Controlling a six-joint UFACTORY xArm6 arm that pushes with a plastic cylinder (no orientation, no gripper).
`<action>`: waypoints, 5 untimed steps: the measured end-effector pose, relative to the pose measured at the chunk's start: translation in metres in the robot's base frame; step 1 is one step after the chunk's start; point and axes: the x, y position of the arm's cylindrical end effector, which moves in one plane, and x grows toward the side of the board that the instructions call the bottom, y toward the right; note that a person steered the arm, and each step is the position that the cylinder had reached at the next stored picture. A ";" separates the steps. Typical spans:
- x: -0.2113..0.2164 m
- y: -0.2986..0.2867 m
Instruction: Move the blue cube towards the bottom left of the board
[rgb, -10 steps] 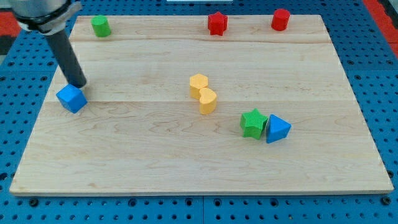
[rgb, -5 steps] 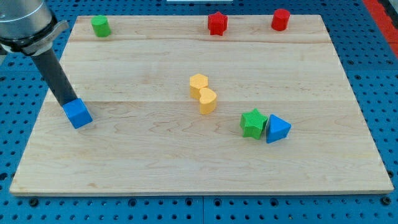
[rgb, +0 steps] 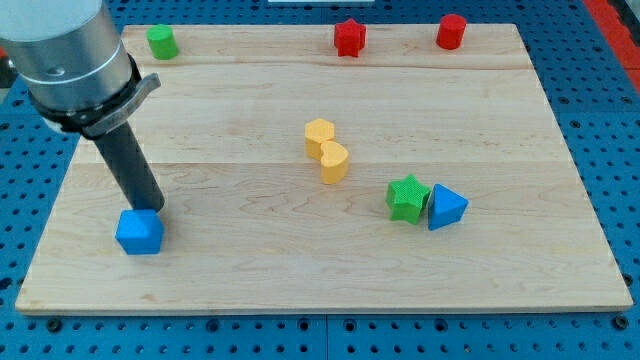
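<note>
One camera view, looking down on a wooden board (rgb: 300, 270). The blue cube (rgb: 139, 232) sits near the board's left edge, towards the near corner. The rod's tip (rgb: 150, 209) touches the cube's far side. There is no claw, only this rod. Mid-board lie two yellow blocks (rgb: 327, 149), well apart from the cube. Risk: the tip meets the cube slightly right of centre, so further pushing could spin it or slide it off the left edge.

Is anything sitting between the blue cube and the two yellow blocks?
No. In the camera view, only bare wooden board lies between the blue cube and the two touching yellow blocks. My tip rests against the cube's top-right edge.
</note>
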 end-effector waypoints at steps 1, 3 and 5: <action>0.015 0.001; 0.006 0.052; 0.006 0.064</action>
